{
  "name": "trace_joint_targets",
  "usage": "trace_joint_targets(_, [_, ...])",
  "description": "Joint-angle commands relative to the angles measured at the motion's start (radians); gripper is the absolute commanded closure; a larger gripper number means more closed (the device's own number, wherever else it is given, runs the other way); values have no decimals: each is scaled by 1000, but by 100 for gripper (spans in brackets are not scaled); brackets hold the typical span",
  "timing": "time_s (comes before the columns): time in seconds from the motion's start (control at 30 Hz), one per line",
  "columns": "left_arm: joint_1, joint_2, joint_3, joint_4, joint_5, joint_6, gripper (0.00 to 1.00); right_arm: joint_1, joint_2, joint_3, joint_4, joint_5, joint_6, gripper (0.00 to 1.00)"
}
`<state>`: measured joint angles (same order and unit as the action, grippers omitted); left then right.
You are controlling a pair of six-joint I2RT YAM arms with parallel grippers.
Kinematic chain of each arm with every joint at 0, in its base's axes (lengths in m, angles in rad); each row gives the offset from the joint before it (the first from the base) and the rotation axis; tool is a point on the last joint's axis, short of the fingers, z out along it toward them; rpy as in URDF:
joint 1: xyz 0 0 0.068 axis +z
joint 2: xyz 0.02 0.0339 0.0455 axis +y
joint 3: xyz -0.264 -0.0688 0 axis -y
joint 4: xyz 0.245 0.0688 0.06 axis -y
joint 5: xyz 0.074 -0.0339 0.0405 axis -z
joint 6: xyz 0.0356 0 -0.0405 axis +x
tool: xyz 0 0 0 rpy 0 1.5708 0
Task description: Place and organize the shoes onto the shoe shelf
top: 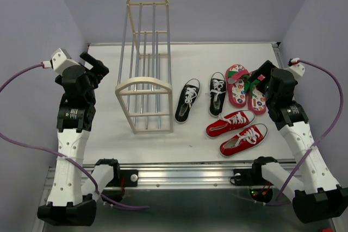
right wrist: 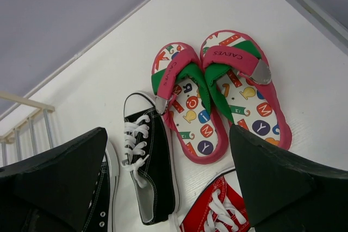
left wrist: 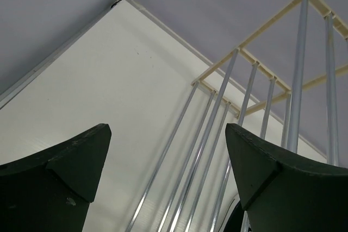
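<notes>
In my right wrist view one red sneaker [right wrist: 215, 211] is cropped, one black sneaker [right wrist: 106, 205] half hidden; left gripper [left wrist: 168, 126] and right gripper [right wrist: 167, 130] gape, holding nothing.

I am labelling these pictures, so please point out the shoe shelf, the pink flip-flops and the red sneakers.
shoe shelf [left wrist: 298, 80]: left wrist view, on a silver rod.
pink flip-flops [right wrist: 234, 57]: right wrist view, on one pink strap.
red sneakers [top: 240, 142]: top external view, on the nearer shoe's laces.
</notes>
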<state>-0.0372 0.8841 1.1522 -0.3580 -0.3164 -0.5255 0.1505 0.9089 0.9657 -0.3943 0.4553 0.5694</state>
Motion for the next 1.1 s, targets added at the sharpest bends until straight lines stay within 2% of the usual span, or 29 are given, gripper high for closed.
trace_joint_targets(0.0, [0, -30, 7, 33, -32, -4, 1, -2, -13, 16, 31, -40, -23, 0])
trace_joint_targets(0.23, [0, -40, 11, 53, -4, 13, 1, -2, -18, 19, 22, -145, -34, 0])
trace_joint_targets(0.43, [0, -24, 9, 93, 66, 36, 1, -2, 85, 74, -9, -449, -59, 0])
trace_joint_targets(0.5, [0, -16, 9, 94, 68, 38, 1, 33, 120, 82, -6, -535, -66, 0])
trace_joint_targets(0.53, [0, -11, 9, 97, 68, 38, 1, 67, 155, 90, -12, -509, -62, 0])
trace_joint_targets(0.57, [0, -8, 12, 97, 69, 42, 1, 171, 172, 96, -18, -469, -62, 0])
trace_joint_targets(0.63, [0, -5, 11, 105, 74, 45, 1, 297, 240, 113, -34, -295, -48, 0])
trace_joint_targets(0.7, [0, -5, 6, 113, 94, 50, 1, 418, 293, 131, -44, -238, -22, 0])
trace_joint_targets(0.83, [0, -7, -9, 151, 155, 58, 1, 512, 412, 130, -43, -107, 127, 0])
trace_joint_targets(1.07, [0, 4, -48, 198, 200, 67, 1, 598, 581, 182, -12, -52, 227, 0])
